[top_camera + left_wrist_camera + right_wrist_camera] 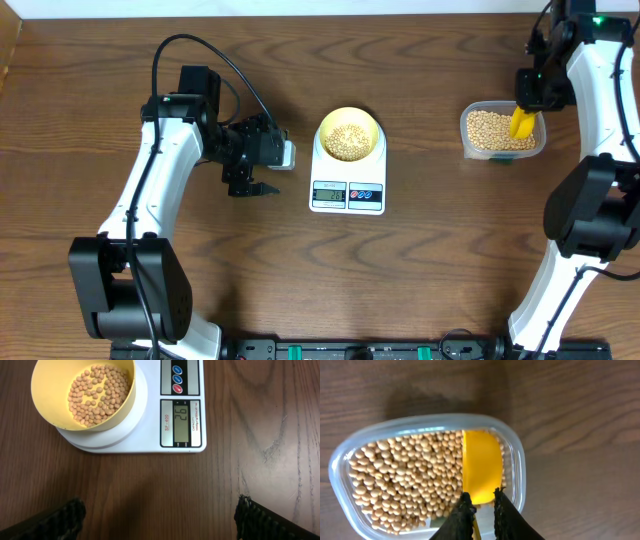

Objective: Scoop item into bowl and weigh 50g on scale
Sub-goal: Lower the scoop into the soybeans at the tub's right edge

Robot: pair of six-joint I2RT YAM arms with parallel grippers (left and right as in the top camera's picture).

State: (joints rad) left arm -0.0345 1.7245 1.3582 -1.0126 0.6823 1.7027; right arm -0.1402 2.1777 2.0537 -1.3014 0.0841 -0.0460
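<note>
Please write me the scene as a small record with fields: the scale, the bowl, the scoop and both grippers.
scale: white, on the table; display reads 26
bowl: yellow, on the scale, holds a layer of beans
container: clear, apart from the scale, holds many beans
scoop: yellow, in the container on the beans
left gripper: jaws wide open, empty, over the table near the scale
right gripper: over the container, jaws either side of the scoop handle; grip unclear
goal: 50 g not yet reached
</note>
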